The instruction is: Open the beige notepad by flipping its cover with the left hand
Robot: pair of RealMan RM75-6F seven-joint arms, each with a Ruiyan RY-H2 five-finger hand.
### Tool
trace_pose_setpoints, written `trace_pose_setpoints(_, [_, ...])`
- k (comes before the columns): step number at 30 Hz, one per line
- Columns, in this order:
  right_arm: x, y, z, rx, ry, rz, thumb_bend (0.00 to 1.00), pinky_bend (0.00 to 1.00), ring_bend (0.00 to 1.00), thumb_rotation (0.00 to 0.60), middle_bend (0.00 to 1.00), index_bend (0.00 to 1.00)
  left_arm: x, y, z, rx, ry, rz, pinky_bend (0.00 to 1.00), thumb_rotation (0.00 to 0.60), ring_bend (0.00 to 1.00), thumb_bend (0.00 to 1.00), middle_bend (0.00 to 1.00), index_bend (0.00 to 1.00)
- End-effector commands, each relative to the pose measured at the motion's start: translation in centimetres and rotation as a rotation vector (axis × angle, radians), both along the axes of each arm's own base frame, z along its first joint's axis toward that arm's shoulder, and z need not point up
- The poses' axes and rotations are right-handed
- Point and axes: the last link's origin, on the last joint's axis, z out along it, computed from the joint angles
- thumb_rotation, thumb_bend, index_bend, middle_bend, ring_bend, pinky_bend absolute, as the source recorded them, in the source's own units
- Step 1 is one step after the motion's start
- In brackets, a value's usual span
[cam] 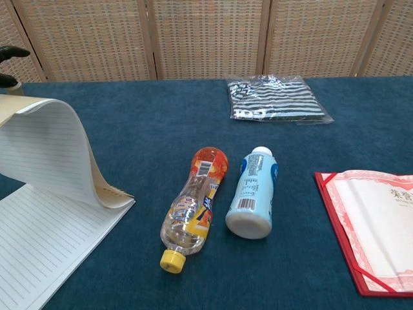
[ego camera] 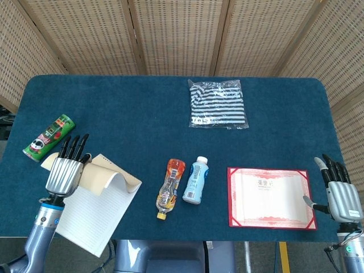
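Observation:
The beige notepad (ego camera: 91, 213) lies at the table's front left, its lined page (cam: 45, 245) bared. Its beige cover (ego camera: 105, 173) is lifted and curls over towards the far left; in the chest view the cover (cam: 55, 145) arches high above the page. My left hand (ego camera: 67, 165) holds the cover's raised edge, fingers pointing away from me; only its dark fingertips (cam: 11, 53) show at the chest view's left border. My right hand (ego camera: 341, 193) hangs open at the table's front right corner, holding nothing.
A green can (ego camera: 48, 136) lies just beyond the left hand. An orange-labelled bottle (ego camera: 169, 187) and a white bottle (ego camera: 195, 180) lie mid-table, a red certificate folder (ego camera: 270, 197) to the right, a bagged striped shirt (ego camera: 218, 104) at the back.

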Motion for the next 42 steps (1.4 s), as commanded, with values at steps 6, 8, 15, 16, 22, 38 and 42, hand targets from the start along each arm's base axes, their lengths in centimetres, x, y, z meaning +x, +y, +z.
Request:
trace_pose_setpoints(6, [-0.1, -0.1, 0.1, -0.001, -0.006, -0.001, 0.21, 0.00, 0.00, 0.600, 0.00, 0.03, 1.0, 3.5, -0.5, 0.021, 0.019, 0.000, 0.00, 0.600, 0.00, 0.73, 0.00, 0.79])
trace_pose_setpoints(8, [-0.1, -0.1, 0.1, -0.002, -0.007, -0.002, 0.21, 0.00, 0.00, 0.600, 0.00, 0.03, 1.3, 4.1, -0.6, 0.025, 0.019, -0.003, 0.00, 0.600, 0.00, 0.73, 0.00, 0.79])
trace_pose_setpoints(15, [-0.2, -0.1, 0.2, -0.004, -0.014, -0.005, 0.21, 0.00, 0.00, 0.600, 0.00, 0.03, 2.3, 6.1, -1.0, 0.036, 0.024, -0.013, 0.00, 0.600, 0.00, 0.73, 0.00, 0.79])
trace_pose_setpoints(16, [-0.2, -0.1, 0.2, -0.004, -0.015, -0.007, 0.21, 0.00, 0.00, 0.600, 0.00, 0.03, 2.4, 6.3, -1.0, 0.037, 0.028, -0.013, 0.00, 0.600, 0.00, 0.73, 0.00, 0.79])
trace_pose_setpoints(22, [-0.3, -0.2, 0.2, 0.000, -0.018, -0.011, 0.21, 0.00, 0.00, 0.600, 0.00, 0.03, 3.1, 8.3, -1.7, 0.050, 0.035, 0.010, 0.00, 0.600, 0.00, 0.73, 0.00, 0.79])
trace_pose_setpoints(38, [-0.9, -0.5, 0.2, 0.011, -0.037, -0.034, 0.21, 0.00, 0.00, 0.600, 0.00, 0.03, 3.7, 13.5, -3.6, 0.108, 0.100, 0.061, 0.00, 0.600, 0.00, 0.72, 0.00, 0.79])
trace_pose_setpoints(42, [-1.0, -0.6, 0.3, 0.011, -0.044, -0.041, 0.21, 0.00, 0.00, 0.600, 0.00, 0.03, 3.8, 14.5, -4.1, 0.117, 0.100, 0.068, 0.00, 0.600, 0.00, 0.71, 0.00, 0.79])
